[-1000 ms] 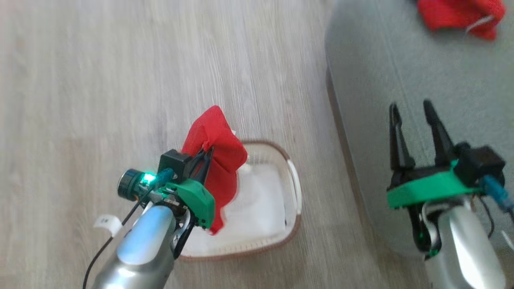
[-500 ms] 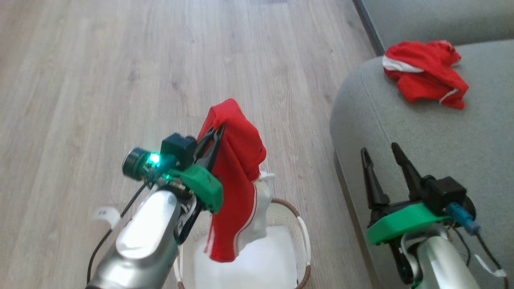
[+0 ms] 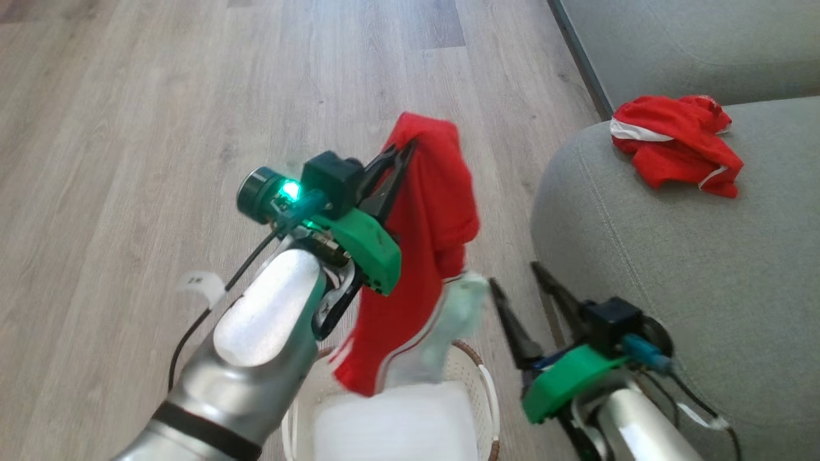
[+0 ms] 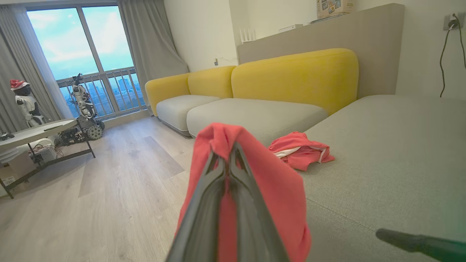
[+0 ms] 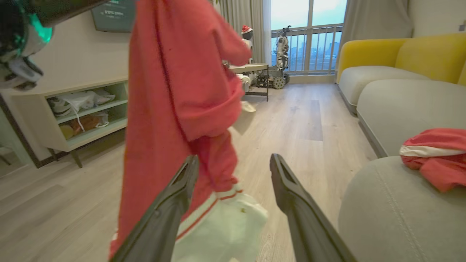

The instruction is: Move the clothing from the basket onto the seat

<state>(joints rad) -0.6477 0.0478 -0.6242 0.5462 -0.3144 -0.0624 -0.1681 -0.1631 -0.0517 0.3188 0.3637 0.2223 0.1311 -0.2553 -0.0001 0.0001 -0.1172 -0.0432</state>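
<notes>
A: So, what is the left hand (image 3: pixel 405 148) doing?
B: Fingers pressed together, pinching a red garment (image 3: pixel 435 192) that hangs from them over the basket (image 3: pixel 491 392), its white-striped lower end down near the white liner (image 3: pixel 397 429) inside.
A: And the right hand (image 3: pixel 514 274)?
B: Spread wide, holding nothing, low between the hanging cloth and the seat (image 3: pixel 705 275); a second red garment (image 3: pixel 672 144) lies crumpled on that seat, well apart

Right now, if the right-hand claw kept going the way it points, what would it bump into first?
Probably the hanging red garment held by the left gripper: its white lower panel dangles just ahead of the right gripper, though depth is hard to judge.
</notes>
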